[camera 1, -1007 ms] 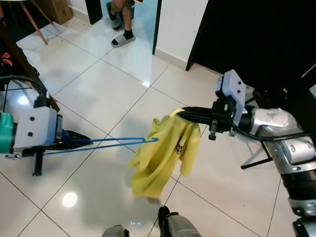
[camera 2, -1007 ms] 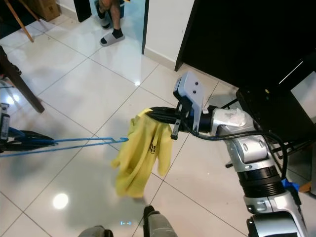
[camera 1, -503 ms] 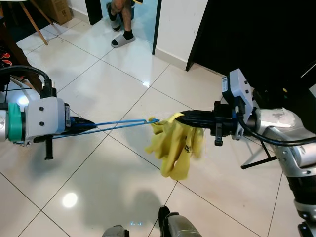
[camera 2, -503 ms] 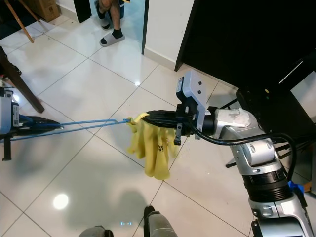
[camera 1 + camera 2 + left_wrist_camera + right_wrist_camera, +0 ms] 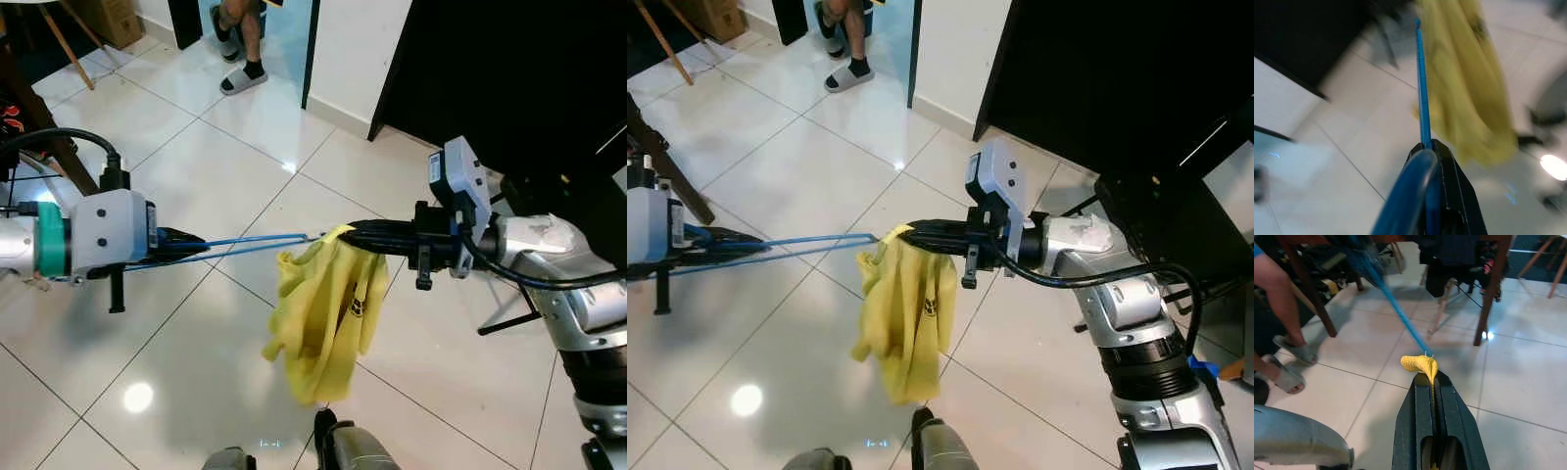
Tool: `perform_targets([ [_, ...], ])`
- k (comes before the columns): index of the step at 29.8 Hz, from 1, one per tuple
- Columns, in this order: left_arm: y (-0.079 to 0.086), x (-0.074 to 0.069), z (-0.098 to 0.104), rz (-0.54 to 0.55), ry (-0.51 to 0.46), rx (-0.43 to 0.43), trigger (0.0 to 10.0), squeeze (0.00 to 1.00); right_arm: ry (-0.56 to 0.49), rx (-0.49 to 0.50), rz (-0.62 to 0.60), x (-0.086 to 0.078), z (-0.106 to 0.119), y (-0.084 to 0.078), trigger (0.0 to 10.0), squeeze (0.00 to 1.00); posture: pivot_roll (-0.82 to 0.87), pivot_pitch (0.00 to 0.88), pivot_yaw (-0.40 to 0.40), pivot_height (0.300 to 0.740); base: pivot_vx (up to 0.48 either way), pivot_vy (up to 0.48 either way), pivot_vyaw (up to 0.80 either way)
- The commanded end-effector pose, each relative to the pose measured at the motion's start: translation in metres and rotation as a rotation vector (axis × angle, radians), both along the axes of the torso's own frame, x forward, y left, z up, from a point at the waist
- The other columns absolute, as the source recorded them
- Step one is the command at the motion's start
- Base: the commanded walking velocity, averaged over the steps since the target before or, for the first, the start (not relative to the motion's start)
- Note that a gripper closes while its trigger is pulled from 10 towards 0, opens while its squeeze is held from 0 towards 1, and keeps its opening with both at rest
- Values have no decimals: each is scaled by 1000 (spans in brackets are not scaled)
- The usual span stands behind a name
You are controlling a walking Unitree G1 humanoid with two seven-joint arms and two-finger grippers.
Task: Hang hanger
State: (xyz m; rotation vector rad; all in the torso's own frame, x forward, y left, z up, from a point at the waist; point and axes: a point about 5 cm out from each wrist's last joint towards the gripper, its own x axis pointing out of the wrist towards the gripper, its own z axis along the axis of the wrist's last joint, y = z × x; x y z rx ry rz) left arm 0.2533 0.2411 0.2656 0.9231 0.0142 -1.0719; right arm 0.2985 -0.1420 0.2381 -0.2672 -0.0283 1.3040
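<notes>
A yellow shirt (image 5: 323, 313) hangs over the tiled floor at the centre, pinched at its top by my right gripper (image 5: 351, 231), which is shut on the cloth; in the right wrist view a yellow fold (image 5: 1421, 364) sticks out past the fingertips. My left gripper (image 5: 191, 242) is shut on a thin blue wire hanger (image 5: 260, 243). The hanger reaches out level to the right, and its far end meets the top of the shirt. In the left wrist view the blue hanger (image 5: 1421, 98) runs straight out toward the blurred yellow shirt (image 5: 1469, 83).
A person's legs in sandals (image 5: 243, 73) stand at the top by a doorway. A dark cabinet (image 5: 509, 78) fills the upper right. Wooden chair legs (image 5: 1488, 293) and hanging clothes stand to my left. Open tiled floor (image 5: 196, 176) lies between.
The shirt, bunched up half a second ago, has dropped and hangs long again. My left arm has pushed the hanger further right, so its tip has reached the shirt's top by my right gripper.
</notes>
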Motion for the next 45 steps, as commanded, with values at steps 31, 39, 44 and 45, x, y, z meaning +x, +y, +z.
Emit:
perform_targets([
  [31, -16, 1, -1, 0, -7, -92, 10000, 0, -37, 38, 50, -3, 15, 9, 10000, 0, 41, 140, -10, 740, 0, 0, 0],
  [39, -32, 9, -6, -68, 33, -143, 10000, 0, -17, -24, 116, -9, 6, 14, 10000, 0, 26, 140, -9, 740, 0, 0, 0],
  [44, -38, -1, -3, -134, 141, -196, 10000, 0, -65, -121, 126, -8, -7, 13, 10000, 0, 21, 142, -4, 740, 0, 0, 0],
  [45, -38, -3, -3, -142, 155, -190, 10000, 0, -79, -136, 121, -7, -8, 12, 10000, 0, 28, 143, -5, 740, 0, 0, 0],
])
